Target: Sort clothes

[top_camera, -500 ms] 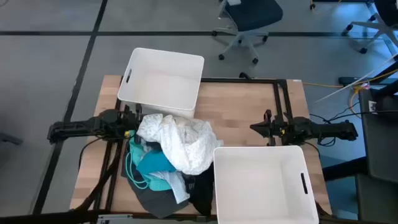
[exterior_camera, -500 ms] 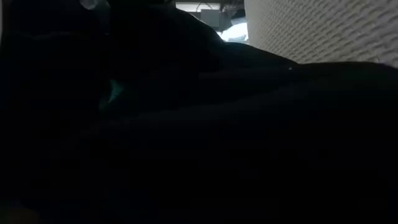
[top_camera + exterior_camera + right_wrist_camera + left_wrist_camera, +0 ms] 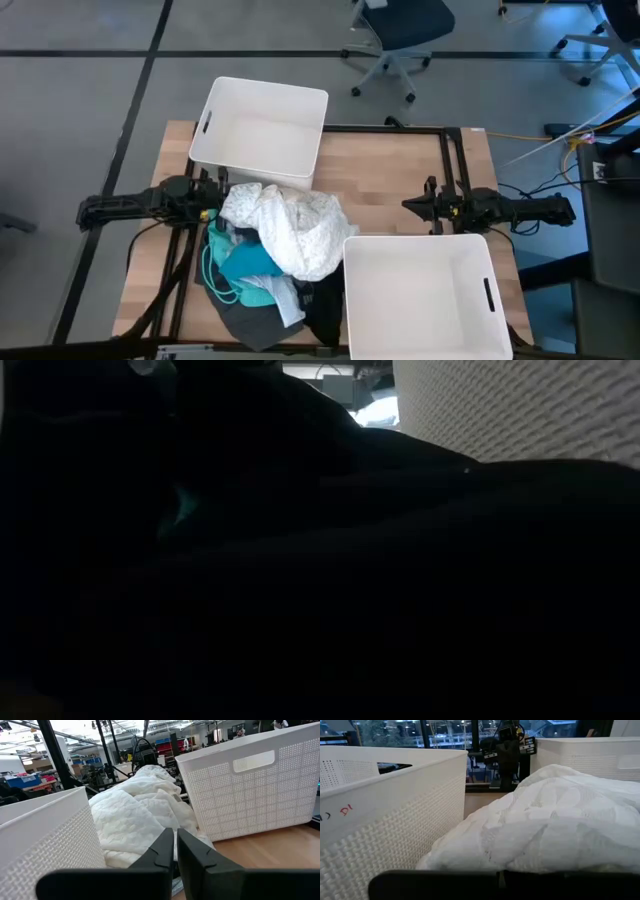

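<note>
The clothes lie heaped on the table's near left: a white lacy garment [image 3: 288, 230] on top, teal pieces [image 3: 245, 265] under it, and dark grey and black cloth [image 3: 265, 322] at the near edge. My left gripper [image 3: 213, 203] is shut just left of the heap, and the white garment [image 3: 555, 825] fills the right part of its wrist view. My right gripper [image 3: 408, 205] is shut over bare wood to the heap's right, pointing at the white garment [image 3: 135, 815]. My left gripper [image 3: 501, 877] lies level and shut at the white garment's left edge [image 3: 485, 860]. I cannot tell whether it touches the cloth.
A white bin [image 3: 262, 130] stands at the far left, overhanging the table's far edge. A second white bin [image 3: 425, 295] stands at the near right, against the heap. Bare wood [image 3: 385, 175] lies between them. Dark cloth blocks most of the low view, beside a bin wall [image 3: 520, 410].
</note>
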### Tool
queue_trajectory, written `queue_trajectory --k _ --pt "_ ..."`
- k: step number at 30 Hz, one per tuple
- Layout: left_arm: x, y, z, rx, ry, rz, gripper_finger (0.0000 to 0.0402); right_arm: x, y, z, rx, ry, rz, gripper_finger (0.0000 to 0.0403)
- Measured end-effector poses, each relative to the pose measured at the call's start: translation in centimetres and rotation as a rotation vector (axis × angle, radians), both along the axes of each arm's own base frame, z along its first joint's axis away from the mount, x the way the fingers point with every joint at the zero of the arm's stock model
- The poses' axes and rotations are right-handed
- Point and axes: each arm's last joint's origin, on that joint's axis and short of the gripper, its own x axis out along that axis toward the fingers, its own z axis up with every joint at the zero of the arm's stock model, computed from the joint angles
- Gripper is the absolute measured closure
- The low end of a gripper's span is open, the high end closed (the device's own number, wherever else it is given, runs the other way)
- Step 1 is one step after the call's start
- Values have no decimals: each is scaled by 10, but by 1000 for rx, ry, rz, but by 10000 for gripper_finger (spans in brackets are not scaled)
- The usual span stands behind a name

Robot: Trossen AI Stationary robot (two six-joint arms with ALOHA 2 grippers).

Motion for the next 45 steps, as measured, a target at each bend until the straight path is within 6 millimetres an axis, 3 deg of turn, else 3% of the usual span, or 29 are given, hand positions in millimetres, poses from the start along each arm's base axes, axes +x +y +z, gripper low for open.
queue_trajectory --k 40,45 --pt "0 0 0 0 -1 1 398 0 0 0 0 -1 -1 377" --pt "0 0 0 -2 -3 0 398 -1 -2 8 13 -76 -55 377"
